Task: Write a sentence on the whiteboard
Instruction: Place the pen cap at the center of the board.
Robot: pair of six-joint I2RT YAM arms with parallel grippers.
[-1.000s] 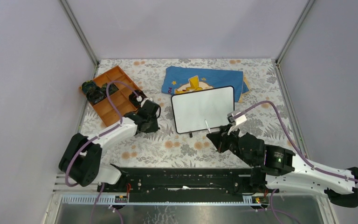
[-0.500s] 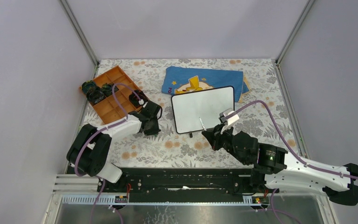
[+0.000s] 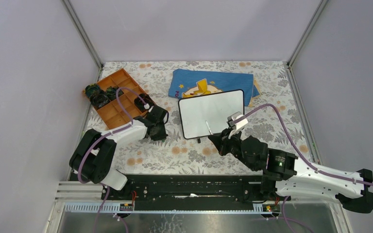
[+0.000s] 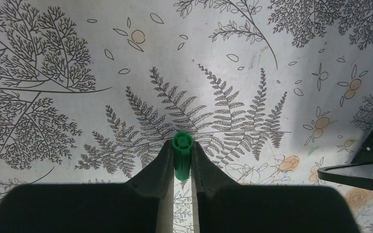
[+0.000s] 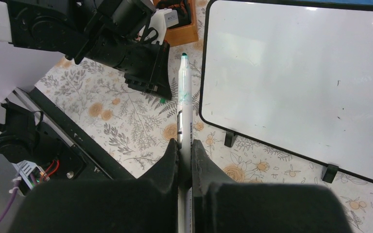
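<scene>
The right gripper clamps the uncapped marker and the left gripper apparently pinches its green cap, so writing comes next: swing the tip onto the blank whiteboard right of those jaws.

Soft, even light from above; every view bright and mostly sharp.
The whiteboard catches pale glare along its top edge and right corner in the right wrist view, and its feet throw only faint shadows on the table. In both wrist views the jaws are near-black shapes without detail, slightly soft at the bottom edge. The green cap and the marker are crisp. The overhead view's walls look flat grey-violet.
</scene>
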